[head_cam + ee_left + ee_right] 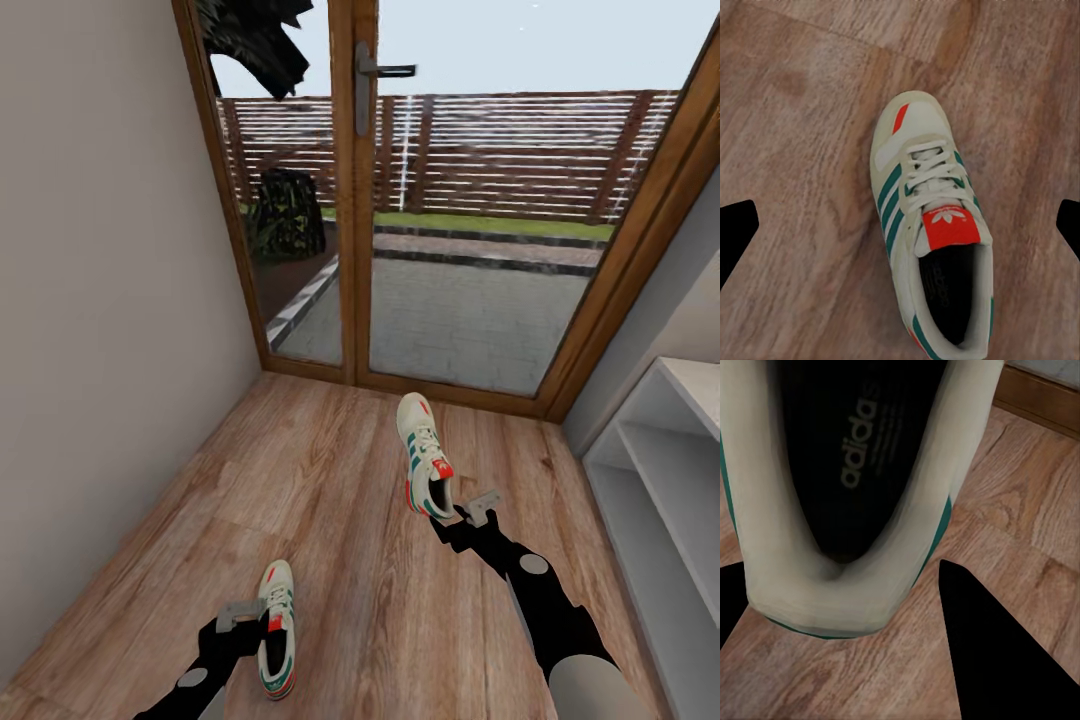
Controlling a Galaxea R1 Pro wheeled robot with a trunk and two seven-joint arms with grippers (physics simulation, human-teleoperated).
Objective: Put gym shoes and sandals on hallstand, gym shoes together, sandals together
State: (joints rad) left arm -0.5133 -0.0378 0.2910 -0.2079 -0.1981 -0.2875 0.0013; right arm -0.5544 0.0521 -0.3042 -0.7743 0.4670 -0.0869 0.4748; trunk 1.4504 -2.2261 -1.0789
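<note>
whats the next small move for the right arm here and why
Probably keep the right gripper closed on the heel of the farther gym shoe and carry it toward the rack: in the right wrist view the heel collar sits between the fingers, and the shoe is held up off the floor.

— Can any writing be read?
— Yes. In the right wrist view the dark insole of the far gym shoe [847, 472] carries the word "adidas" in pale letters, the end of it cut off by the collar.
— And the near gym shoe [934, 240]?
— Its red-orange tongue patch [951, 227] bears a white trefoil logo; the lettering on its insole also reads "adidas".
</note>
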